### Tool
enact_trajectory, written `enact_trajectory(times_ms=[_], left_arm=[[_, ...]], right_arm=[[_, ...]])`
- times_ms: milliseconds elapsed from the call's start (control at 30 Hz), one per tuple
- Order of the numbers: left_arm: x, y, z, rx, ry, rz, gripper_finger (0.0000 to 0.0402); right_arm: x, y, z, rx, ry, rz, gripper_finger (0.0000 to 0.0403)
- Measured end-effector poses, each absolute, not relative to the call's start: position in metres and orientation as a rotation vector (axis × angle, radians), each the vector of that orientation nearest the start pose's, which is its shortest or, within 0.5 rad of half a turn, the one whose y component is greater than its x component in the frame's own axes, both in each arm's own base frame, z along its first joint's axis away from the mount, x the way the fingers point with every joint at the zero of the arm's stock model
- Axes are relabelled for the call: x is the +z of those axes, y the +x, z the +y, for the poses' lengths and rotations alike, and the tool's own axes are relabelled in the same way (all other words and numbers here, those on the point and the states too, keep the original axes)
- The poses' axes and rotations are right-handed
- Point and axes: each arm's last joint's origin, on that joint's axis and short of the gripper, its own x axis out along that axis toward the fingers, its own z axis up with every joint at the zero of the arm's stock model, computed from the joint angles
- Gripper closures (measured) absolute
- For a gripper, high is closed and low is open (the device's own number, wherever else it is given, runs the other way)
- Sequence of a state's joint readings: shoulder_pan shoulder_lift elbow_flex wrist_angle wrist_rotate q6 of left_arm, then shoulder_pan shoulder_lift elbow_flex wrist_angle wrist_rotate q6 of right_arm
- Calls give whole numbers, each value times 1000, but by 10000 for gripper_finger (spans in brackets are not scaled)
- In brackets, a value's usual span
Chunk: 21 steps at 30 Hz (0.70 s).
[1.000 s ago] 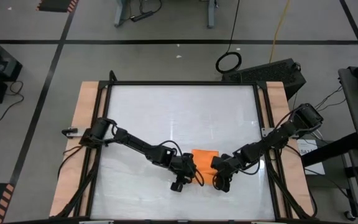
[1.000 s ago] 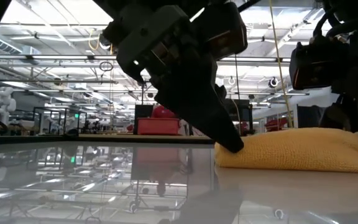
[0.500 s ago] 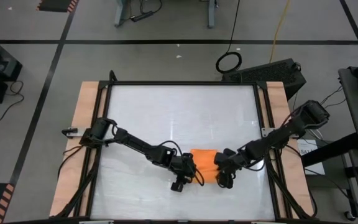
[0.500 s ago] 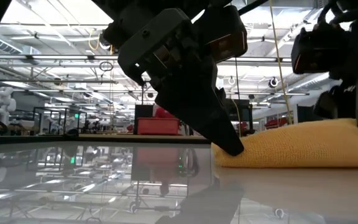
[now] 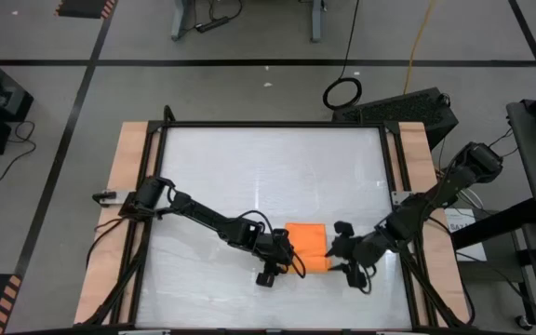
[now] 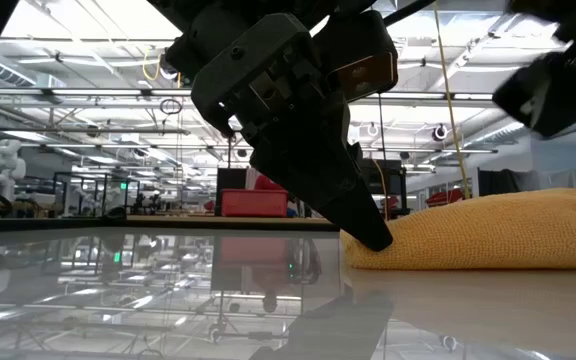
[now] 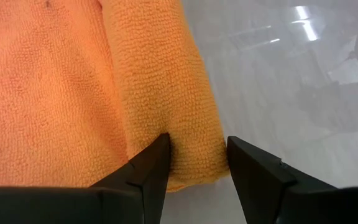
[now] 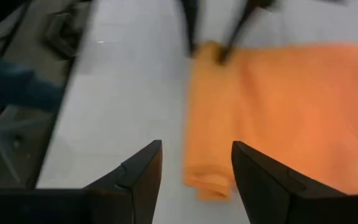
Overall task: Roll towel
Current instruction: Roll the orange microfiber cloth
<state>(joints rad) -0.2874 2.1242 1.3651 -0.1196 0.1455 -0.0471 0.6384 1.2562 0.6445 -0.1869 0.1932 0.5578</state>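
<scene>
The orange towel [image 5: 307,247] lies flat on the white table, its near edge turned into a thick roll [image 7: 166,81]. My left gripper [image 5: 292,264] stands at the roll's left end and is shut on it; the low view shows its fingertip [image 6: 370,236] against that end of the towel [image 6: 478,235]. My right gripper [image 5: 341,255] hangs open above the table just off the towel's right end. In the right wrist view, the towel [image 8: 278,106] lies beyond its fingers with nothing between them. My left gripper pinches the left end of the towel's rolled near edge [image 7: 194,140] between its two fingers. They slant down from the table's left side and lie along the roll. The rolled cloth fills the gap between them. The towel rests on the table, slack.
Wooden side rails [image 5: 128,214] and a dark frame border the white table [image 5: 268,167]. The table's far half is bare. Beyond the table are a dark case [image 5: 408,107] and cables on the floor.
My right gripper has let go of the towel's right end. It rose almost straight up, rolling as it went. The towel stayed on the table, its right end now uncovered.
</scene>
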Motion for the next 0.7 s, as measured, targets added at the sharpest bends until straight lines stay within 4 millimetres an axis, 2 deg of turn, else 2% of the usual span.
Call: enact_trajectory(times_ms=[200, 400, 700], left_arm=[[129, 421, -126, -392, 8, 894, 233], [128, 422, -120, -405, -12, 897, 233], [128, 423, -117, -432, -34, 900, 233]], right_arm=[[180, 195, 158, 261, 17, 806, 222], [158, 200, 168, 263, -58, 847, 223], [135, 205, 169, 171, -182, 874, 222]])
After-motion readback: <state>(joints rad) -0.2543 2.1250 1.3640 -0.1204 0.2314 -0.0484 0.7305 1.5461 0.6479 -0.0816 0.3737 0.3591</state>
